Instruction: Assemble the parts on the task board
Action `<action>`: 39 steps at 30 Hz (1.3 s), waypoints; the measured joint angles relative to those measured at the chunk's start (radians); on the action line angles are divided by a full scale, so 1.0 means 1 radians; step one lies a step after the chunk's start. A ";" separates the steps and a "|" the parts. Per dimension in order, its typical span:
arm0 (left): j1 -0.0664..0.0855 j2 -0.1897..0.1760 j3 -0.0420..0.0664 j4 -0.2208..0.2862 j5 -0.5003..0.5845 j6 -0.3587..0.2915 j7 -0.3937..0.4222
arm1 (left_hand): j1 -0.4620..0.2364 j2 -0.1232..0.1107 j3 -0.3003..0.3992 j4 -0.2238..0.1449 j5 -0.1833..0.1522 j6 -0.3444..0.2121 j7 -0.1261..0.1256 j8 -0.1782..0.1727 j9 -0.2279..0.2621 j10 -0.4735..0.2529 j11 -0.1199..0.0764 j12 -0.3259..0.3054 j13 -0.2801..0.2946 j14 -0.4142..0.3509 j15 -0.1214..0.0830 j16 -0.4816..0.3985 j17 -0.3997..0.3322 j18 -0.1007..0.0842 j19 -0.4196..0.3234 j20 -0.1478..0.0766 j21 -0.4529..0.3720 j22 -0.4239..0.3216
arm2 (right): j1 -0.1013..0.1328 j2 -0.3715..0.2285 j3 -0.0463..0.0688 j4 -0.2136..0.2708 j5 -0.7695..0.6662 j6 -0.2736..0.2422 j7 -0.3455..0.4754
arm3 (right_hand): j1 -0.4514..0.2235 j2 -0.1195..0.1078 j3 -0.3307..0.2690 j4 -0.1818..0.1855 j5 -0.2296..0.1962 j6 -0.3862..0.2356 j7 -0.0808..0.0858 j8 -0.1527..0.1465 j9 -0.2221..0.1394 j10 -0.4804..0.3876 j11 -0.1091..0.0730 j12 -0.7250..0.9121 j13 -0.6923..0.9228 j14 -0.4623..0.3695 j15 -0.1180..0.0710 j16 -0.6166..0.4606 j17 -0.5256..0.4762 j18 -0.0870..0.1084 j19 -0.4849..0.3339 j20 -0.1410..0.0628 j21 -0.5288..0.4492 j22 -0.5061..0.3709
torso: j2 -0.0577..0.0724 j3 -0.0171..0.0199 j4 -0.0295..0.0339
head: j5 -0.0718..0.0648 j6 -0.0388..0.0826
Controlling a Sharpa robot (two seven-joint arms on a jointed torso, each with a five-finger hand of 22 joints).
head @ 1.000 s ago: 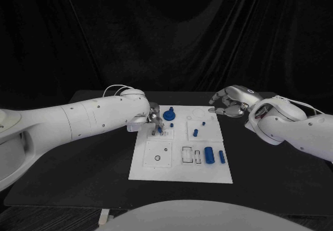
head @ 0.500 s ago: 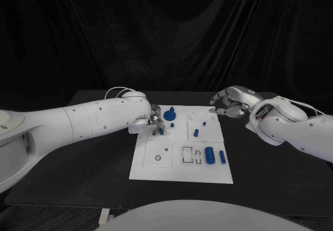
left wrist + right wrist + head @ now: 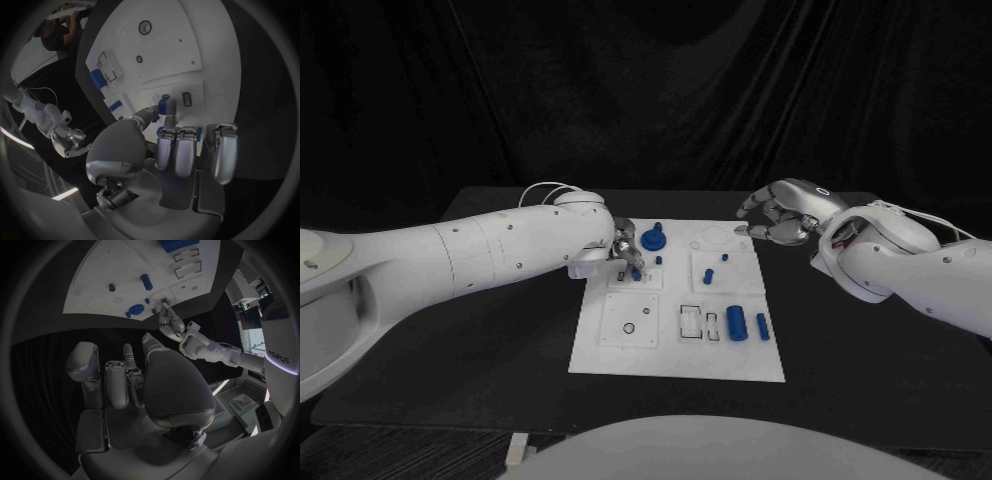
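Black table (image 3: 473, 330) margins around task board (image 3: 678, 350)

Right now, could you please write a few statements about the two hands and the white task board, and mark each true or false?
1. The left hand pinches a small blue peg over the white task board. True.
2. The right hand holds a blue part. False: it holds nothing and sits off the board's far right corner.
3. A large blue cylinder lies on the board's near right part. True.
4. The board lies on a white table. False: the black table.
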 measured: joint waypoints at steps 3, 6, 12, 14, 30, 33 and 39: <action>-0.001 0.000 0.000 0.000 0.000 -0.001 0.000 | -0.002 -0.002 0.010 -0.009 -0.001 0.000 0.000 0.001 0.000 0.000 0.000 0.000 0.000 0.000 0.000 0.000 0.000 0.000 0.000 0.000 0.000 0.000 | 0.000 0.001 0.000 -0.001 0.000 0.000 0.000 | 0.000 0.000 0.000 0.000 0.000 0.000 0.000 0.000 0.000 0.000 0.000 0.000 0.000 0.000 0.000 0.000 0.000 0.000 0.000 0.000 0.000 0.000 | 0.000 -0.0001 0.0002 | 0.000 0.000; -0.001 0.000 0.001 0.000 0.000 -0.001 0.000 | -0.002 -0.002 0.010 -0.009 0.003 0.000 0.000 -0.003 0.001 0.000 0.000 0.000 0.000 0.000 0.000 0.000 0.000 0.000 0.000 0.000 0.000 0.000 | 0.000 0.002 0.000 -0.001 0.000 0.001 0.000 | 0.000 0.000 0.000 0.000 0.000 0.000 0.000 0.000 0.000 0.000 0.000 0.000 0.000 0.000 0.000 0.000 0.000 0.000 0.000 0.000 0.000 0.000 | 0.000 -0.0001 0.0003 | 0.000 0.000; -0.002 -0.002 0.001 0.002 0.000 -0.001 0.001 | -0.001 -0.001 0.011 -0.008 0.005 0.002 0.002 -0.003 0.002 0.004 -0.004 0.000 0.000 0.000 0.000 0.000 0.000 0.000 0.000 0.000 0.000 0.000 | -0.001 0.003 0.000 -0.003 0.000 0.002 -0.001 | 0.000 0.000 0.000 0.000 0.000 0.000 0.000 0.000 0.000 0.000 0.000 0.000 0.000 0.003 0.003 0.000 0.000 0.000 0.000 0.000 0.000 0.000 | 0.000 -0.0002 0.0002 | 0.003 0.000; -0.002 -0.002 0.001 0.003 0.000 -0.001 0.001 | -0.001 -0.001 0.014 -0.006 0.005 0.002 0.002 -0.006 0.000 0.004 -0.004 0.000 0.000 0.000 0.000 0.000 0.000 0.000 0.000 0.000 0.000 0.000 | -0.001 0.004 0.000 -0.004 0.000 0.003 -0.001 | 0.000 0.000 0.000 0.000 0.000 0.000 0.000 0.000 0.000 0.000 0.000 0.000 0.001 0.003 0.003 0.000 0.000 0.000 0.000 0.000 0.000 0.000 | 0.000 -0.0002 0.0001 | 0.004 0.000; -0.005 -0.004 0.001 0.007 0.000 0.001 0.001 | 0.001 0.001 0.014 -0.006 0.010 0.001 0.005 -0.007 0.003 0.004 -0.004 0.000 0.000 0.000 0.000 0.000 0.000 0.000 0.000 0.000 0.000 0.000 | -0.003 0.007 0.000 -0.007 0.000 0.010 -0.006 | 0.000 0.000 -0.003 -0.003 0.004 0.000 0.000 0.000 -0.001 0.000 0.000 0.000 0.001 0.003 0.003 0.000 0.000 0.000 0.000 0.000 0.000 0.000 | 0.000 -0.0004 -0.0006 | 0.005 0.000; -0.005 -0.004 0.001 0.007 0.000 0.001 0.001 | 0.001 0.001 0.014 -0.006 0.010 0.000 0.004 -0.007 0.005 0.004 -0.004 0.000 0.000 0.000 0.000 0.000 0.000 0.000 0.000 0.000 -0.004 0.000 | -0.003 0.007 0.000 -0.008 0.000 0.012 -0.007 | 0.000 0.000 -0.003 -0.003 0.004 0.000 0.000 0.000 -0.001 0.000 0.000 0.000 0.001 0.003 0.003 0.001 0.000 0.000 0.000 0.000 0.000 0.001 | 0.000 -0.0004 -0.0005 | 0.007 0.000; -0.005 -0.002 0.001 0.001 0.000 0.003 0.002 | -0.046 0.010 0.030 -0.008 -0.150 0.008 -0.005 -0.027 0.018 0.004 -0.004 0.000 0.000 0.000 0.000 0.000 0.000 0.000 -0.001 -0.001 -0.012 0.000 | -0.003 0.008 0.000 -0.009 0.000 0.015 -0.009 | 0.000 0.000 -0.003 -0.003 0.004 0.000 0.000 0.000 -0.001 0.000 0.000 0.000 0.001 0.003 0.003 -0.003 0.000 0.000 0.000 0.000 -0.005 0.001 | 0.000 -0.0010 -0.0006 | 0.007 0.000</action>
